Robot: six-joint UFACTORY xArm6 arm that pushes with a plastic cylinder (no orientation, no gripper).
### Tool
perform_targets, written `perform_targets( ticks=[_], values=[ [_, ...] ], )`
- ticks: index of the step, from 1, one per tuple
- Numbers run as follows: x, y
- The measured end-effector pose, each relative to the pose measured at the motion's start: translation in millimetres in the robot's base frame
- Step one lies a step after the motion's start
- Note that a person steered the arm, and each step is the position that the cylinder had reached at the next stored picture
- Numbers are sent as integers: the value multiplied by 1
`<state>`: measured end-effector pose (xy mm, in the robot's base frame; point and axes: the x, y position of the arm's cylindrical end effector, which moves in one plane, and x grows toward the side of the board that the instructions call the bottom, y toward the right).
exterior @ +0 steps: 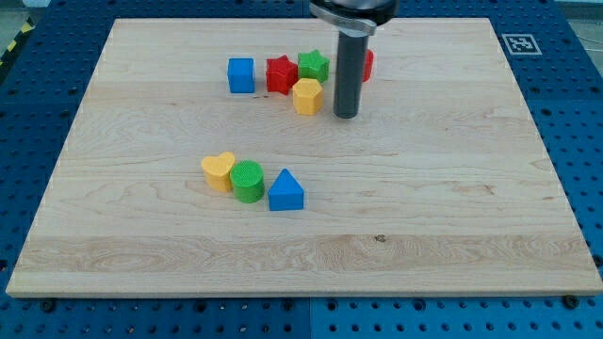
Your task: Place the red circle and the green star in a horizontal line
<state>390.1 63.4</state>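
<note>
Dark and straight, my tip (347, 115) rests on the wooden board (452, 226); it is a bare rod with no pincer to spread or press. The red circle (367, 64) hides partly behind it. Left sit the yellow hexagon (307, 96), green star (314, 65), red star (280, 74).

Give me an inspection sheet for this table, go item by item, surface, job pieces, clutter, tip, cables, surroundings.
Surface: pale wooden board, flat.
Job's things: green star in the upper cluster; red circle mostly hidden behind the rod, on its right.
Clutter: blue cube, red star and yellow hexagon by the green star; yellow heart, green cylinder, blue triangle lower down.
Hand: none; my tip rests right of the yellow hexagon.
Cables: nothing seen.
Surroundings: blue perforated table, a printed marker.
</note>
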Motion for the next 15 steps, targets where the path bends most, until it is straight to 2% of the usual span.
perform_targets(
  ticks=[2, 6, 9, 15],
  values=[
    [-14, 29],
    [-72, 76],
    [-123, 61],
    [-105, 33]
  ],
)
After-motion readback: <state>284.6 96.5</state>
